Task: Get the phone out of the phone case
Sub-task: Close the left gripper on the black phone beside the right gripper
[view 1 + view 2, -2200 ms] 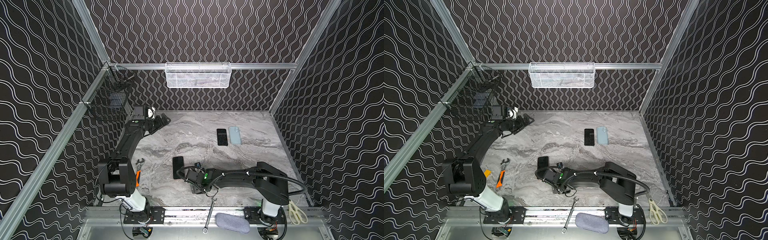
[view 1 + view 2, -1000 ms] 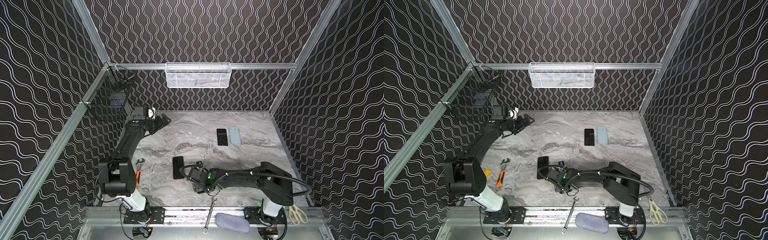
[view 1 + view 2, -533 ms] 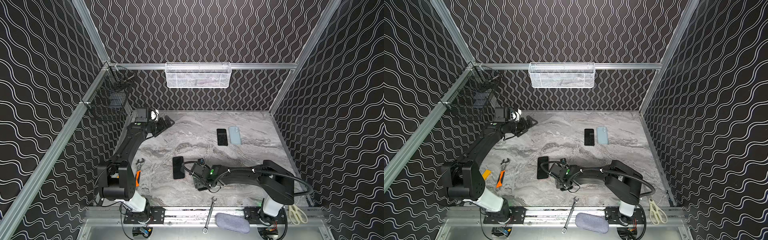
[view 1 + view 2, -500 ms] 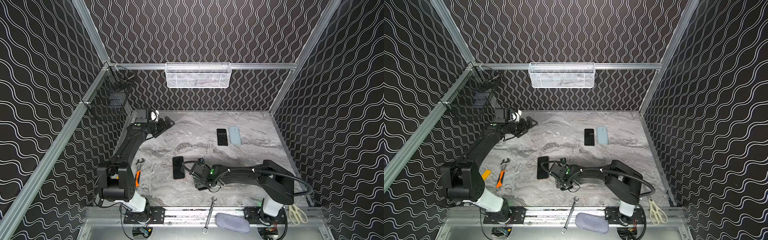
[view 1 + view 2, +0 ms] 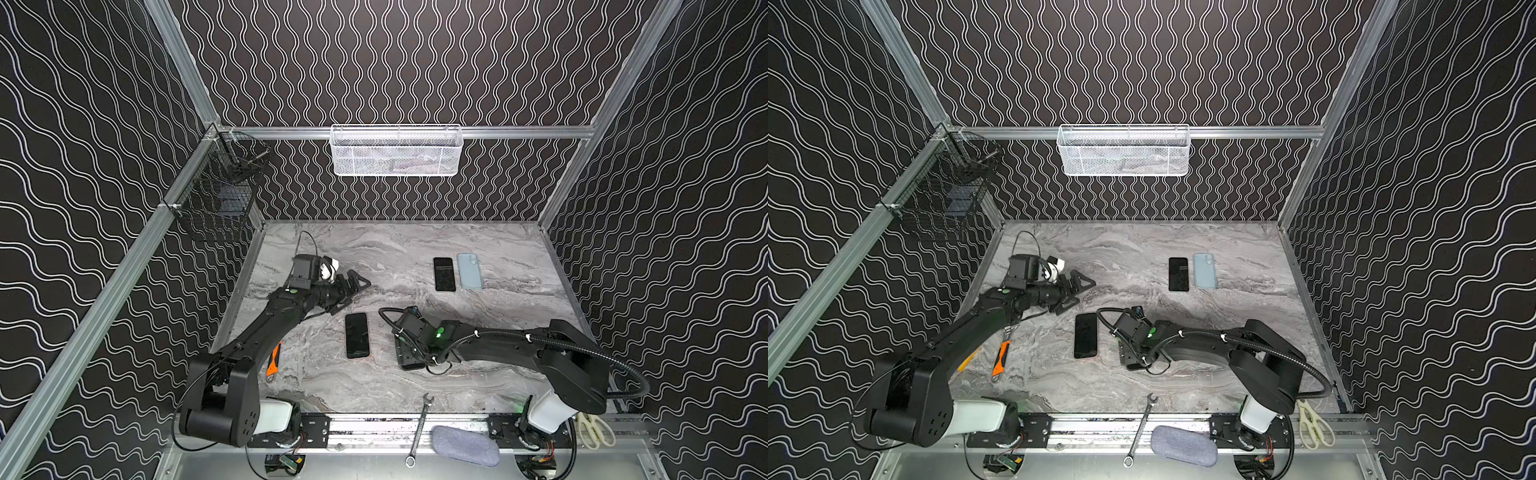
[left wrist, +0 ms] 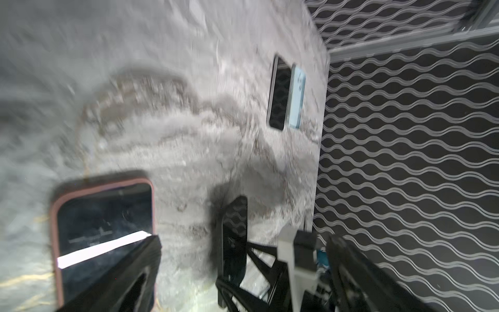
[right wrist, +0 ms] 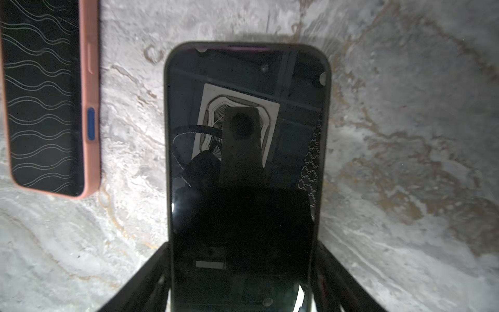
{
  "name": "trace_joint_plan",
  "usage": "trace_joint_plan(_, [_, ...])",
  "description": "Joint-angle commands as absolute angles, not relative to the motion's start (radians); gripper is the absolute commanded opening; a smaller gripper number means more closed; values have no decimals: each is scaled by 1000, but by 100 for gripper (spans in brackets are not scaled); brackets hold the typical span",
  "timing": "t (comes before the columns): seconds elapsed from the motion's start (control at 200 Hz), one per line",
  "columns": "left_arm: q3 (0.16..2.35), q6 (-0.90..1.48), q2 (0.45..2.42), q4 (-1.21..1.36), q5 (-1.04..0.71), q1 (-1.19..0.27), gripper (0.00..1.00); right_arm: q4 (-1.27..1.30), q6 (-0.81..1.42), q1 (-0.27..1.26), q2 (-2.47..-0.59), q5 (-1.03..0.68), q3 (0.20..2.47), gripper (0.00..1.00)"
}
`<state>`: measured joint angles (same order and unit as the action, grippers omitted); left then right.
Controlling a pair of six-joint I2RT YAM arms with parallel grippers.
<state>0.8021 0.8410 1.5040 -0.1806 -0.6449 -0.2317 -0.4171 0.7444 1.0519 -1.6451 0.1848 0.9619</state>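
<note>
The biggest change on my screens is the left gripper (image 5: 353, 297). Half a second ago it hung back near the rear corner. Now it has swung in toward the middle of the table (image 5: 498, 307), and its wrist view is smeared with motion. Its jaws are spread wide with nothing between them. The pink-cased phone (image 5: 357, 336) lies just past its fingertips, apart from them in both top views. That phone has not shifted from where it lay two seconds ago.

The right gripper (image 7: 243, 251) sits about where it was half a second ago, only slightly changed. Its wrist view shows the fingers (image 7: 159, 259) pressed against the two long sides of the dark phone (image 7: 243, 148), gripping it near the end closest to the wrist. The screen faces the camera and the far end points away from the hand. I cannot tell whether this phone lies flat on the table or is raised off it. The pink-cased phone lies parallel to it, just beside the gripper, and they do not touch.

Well beyond both grippers, a black phone (image 5: 444, 274) and a pale blue case (image 5: 469, 271) lie side by side, as before.
</note>
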Motion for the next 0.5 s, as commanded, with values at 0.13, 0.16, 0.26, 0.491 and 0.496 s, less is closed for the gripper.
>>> trace_joint_plan(0.13, [679,997,1503,58,-692,-330,98,-407,707,1019,-1577,179,967,67])
trace_joint_plan(0.16, [665,1008,1502,87,-696,-342,98,-407,702,1016,-1569,177,969,67])
trace_joint_plan(0.26, [650,1022,1492,119,-695,-371,98,-403,684,1008,-1550,153,983,66])
trace_joint_plan(0.491, [643,1047,1478,157,-645,-435,96,-408,675,1004,-1532,115,1031,66])
trace_joint_plan(0.496, [644,1048,1478,158,-644,-436,96,-408,675,1004,-1532,114,1032,66])
